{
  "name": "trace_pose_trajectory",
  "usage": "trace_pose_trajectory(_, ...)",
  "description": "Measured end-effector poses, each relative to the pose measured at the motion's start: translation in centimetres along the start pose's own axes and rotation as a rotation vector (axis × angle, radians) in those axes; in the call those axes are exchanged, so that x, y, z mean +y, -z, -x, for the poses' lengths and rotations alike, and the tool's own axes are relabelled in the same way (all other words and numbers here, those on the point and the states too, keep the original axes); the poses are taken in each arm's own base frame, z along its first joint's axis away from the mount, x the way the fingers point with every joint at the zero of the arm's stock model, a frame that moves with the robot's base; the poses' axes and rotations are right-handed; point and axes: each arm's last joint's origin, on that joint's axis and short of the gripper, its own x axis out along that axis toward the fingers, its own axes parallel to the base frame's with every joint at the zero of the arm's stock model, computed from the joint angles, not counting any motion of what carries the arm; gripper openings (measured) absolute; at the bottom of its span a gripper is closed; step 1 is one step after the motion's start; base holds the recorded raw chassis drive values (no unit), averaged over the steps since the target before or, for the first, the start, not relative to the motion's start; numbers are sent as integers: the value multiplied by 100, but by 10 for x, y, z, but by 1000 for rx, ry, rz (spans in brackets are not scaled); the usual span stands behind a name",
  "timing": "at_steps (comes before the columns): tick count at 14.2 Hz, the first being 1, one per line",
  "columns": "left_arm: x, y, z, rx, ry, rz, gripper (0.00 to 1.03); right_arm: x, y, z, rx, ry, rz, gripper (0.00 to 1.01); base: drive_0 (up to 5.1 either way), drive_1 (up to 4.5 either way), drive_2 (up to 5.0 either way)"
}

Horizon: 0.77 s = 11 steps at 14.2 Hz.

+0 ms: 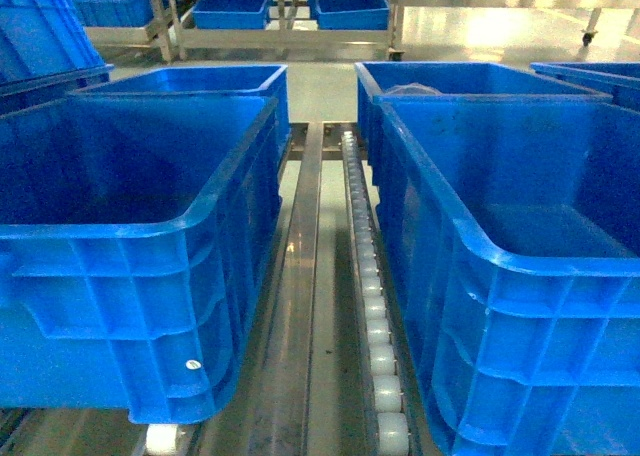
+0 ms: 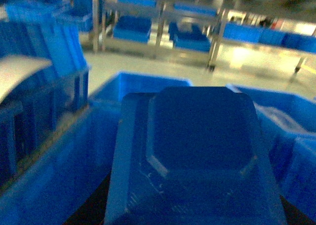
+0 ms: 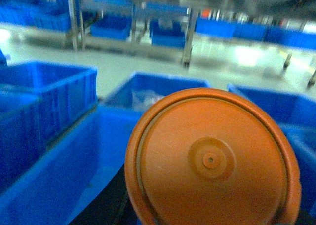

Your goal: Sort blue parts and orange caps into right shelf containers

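A blue part [image 2: 197,151] fills the left wrist view and an orange cap [image 3: 212,158] the right; neither gripper's jaws show, but each most likely holds what fills its view. Two crates [image 1: 130,276] [image 1: 530,306] flank a roller rail [image 1: 370,306]. Far off, shelving [image 1: 280,26] stands on pale floor [image 1: 480,31].

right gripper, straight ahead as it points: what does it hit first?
Likely the blue crate ahead, past the orange cap filling the right wrist view. Depth is unclear; the right gripper itself is hidden.
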Motion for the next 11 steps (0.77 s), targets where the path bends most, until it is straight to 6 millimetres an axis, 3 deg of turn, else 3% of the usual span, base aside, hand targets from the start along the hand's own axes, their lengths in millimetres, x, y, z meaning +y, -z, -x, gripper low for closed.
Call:
trace_pose_trajectory(1, -3, 32, -43, 157, -25, 29, 42, 2, 49, -55, 223, 36, -26, 43, 0, 0, 0)
trace_pose_trajectory(2, -5, 26, -43, 120, -17, 28, 53, 2, 56, -60, 238, 51, -37, 48, 0, 0, 0)
trace_pose_trajectory(4, -6, 6, -38, 46, -6, 23, 73, 0, 55, -59, 236, 102, -29, 69, 0, 0, 0)
trace_pose_trajectory(6, -2, 3, -37, 40, -30, 6, 94, 0, 55, -59, 240, 114, -22, 91, 0, 0, 0)
trace_pose_trajectory(7, -1, 5, -37, 48, -34, 4, 100, 0, 55, -59, 241, 114, -22, 99, 0, 0, 0)
trace_pose_trajectory(10, -1, 7, -37, 54, -33, 2, 98, 0, 54, -59, 219, 110, -26, 97, 0, 0, 0)
trace_pose_trajectory(11, -1, 8, -34, 60, -11, -29, 91, 1, 53, -54, 140, 89, -49, 88, 0, 0, 0)
